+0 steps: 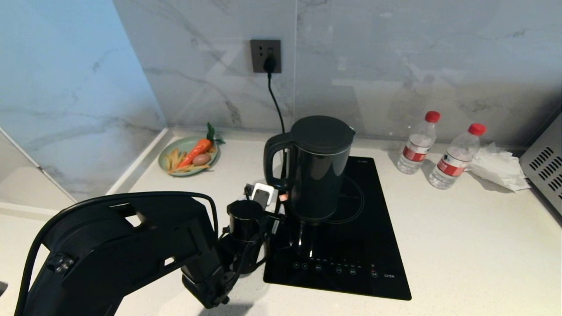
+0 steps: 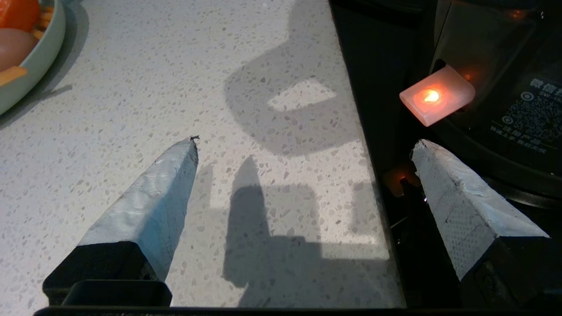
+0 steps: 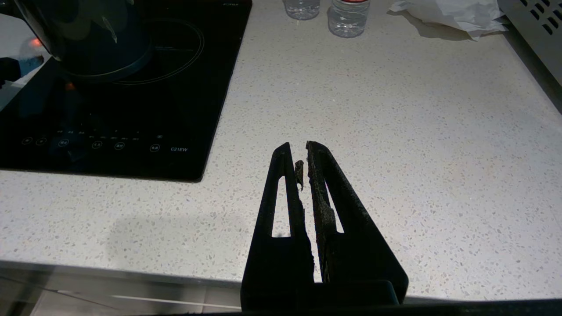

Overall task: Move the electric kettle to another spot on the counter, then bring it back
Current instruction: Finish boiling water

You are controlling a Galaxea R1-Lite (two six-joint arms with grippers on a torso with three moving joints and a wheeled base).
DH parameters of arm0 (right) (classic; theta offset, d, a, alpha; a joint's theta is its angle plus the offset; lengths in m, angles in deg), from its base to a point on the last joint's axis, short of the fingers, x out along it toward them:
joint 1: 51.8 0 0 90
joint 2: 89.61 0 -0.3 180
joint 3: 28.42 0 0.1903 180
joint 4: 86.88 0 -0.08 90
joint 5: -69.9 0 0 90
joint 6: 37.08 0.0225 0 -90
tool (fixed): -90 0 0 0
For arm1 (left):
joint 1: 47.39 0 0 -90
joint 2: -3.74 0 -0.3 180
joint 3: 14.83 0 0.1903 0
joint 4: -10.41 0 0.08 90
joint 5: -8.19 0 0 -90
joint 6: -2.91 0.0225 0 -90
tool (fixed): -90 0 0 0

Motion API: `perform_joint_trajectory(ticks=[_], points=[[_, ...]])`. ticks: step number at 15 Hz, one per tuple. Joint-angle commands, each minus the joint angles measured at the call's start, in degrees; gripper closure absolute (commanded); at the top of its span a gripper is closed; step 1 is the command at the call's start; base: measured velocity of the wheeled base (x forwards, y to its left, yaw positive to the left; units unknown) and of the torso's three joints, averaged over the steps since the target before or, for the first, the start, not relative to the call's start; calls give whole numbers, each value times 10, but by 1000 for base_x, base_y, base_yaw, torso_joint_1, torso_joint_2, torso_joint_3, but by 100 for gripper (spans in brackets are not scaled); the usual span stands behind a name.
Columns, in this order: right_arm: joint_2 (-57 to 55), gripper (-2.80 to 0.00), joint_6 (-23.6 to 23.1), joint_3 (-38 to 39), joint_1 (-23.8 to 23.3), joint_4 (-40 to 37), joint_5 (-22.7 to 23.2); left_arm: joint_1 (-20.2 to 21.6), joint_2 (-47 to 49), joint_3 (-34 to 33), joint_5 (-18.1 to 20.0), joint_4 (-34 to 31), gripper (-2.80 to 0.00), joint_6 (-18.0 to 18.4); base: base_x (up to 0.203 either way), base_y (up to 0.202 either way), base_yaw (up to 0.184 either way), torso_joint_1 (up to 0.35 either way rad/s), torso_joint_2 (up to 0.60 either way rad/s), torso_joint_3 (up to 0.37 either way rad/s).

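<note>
The electric kettle (image 1: 318,169) sits upright on the black cooktop (image 1: 351,254), near its far-left corner, handle pointing to about 9 o'clock. The left pincer (image 1: 274,208) hangs just beside that handle with its jaws spread wide — nothing in them, no contact I can see. The right pincer (image 3: 306,151) is pinched nearly shut over bare white surface (image 3: 417,131), well apart from the kettle.

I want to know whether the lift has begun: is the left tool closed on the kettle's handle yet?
No. In the left wrist view the left tool is wide open over the counter, holding nothing, beside the electric kettle.
</note>
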Motion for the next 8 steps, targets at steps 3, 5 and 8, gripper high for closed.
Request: perform_joint_trajectory(ticks=[3, 5, 8], points=[[0, 0, 0, 0, 0, 0, 0, -1, 2, 20, -3, -2, -280, 1, 0, 0, 0, 0, 0, 0], [0, 0, 0, 0, 0, 0, 0, 0, 0, 26, -4, -2, -280, 1, 0, 0, 0, 0, 0, 0], [0, 0, 0, 0, 0, 0, 0, 4, -2, 35, -18, -2, -280, 1, 0, 0, 0, 0, 0, 0]])
